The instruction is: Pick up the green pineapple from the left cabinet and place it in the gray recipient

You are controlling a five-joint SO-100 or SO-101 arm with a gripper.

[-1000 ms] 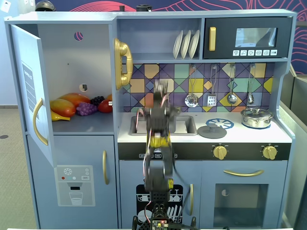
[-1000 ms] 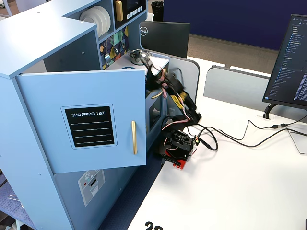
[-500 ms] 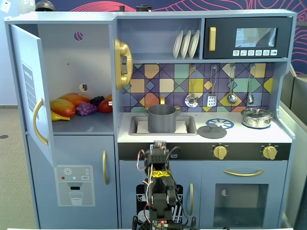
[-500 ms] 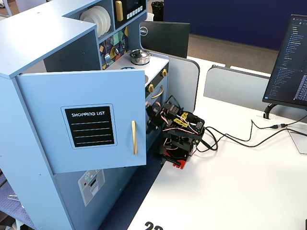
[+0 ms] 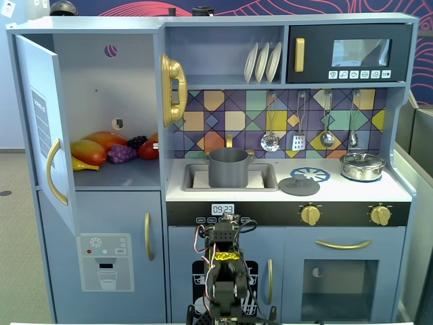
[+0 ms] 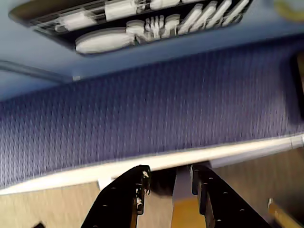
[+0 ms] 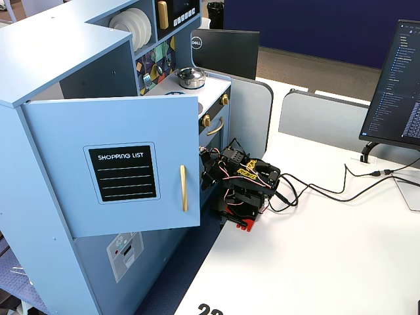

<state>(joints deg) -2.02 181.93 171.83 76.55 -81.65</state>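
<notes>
The left cabinet stands with its door swung open; in another fixed view the door hides the inside. On its shelf lie orange-yellow fruit, purple grapes and a red fruit. I see no green pineapple in any view. The gray recipient stands lidless in the sink. My arm sits folded low in front of the kitchen, also in the other fixed view. In the wrist view my gripper is slightly open and empty, over the table edge.
A gray lid lies on the counter right of the sink, and a shiny steel lidded pot stands on the far right. The white table carries cables and a monitor. Blue carpet lies below the table edge.
</notes>
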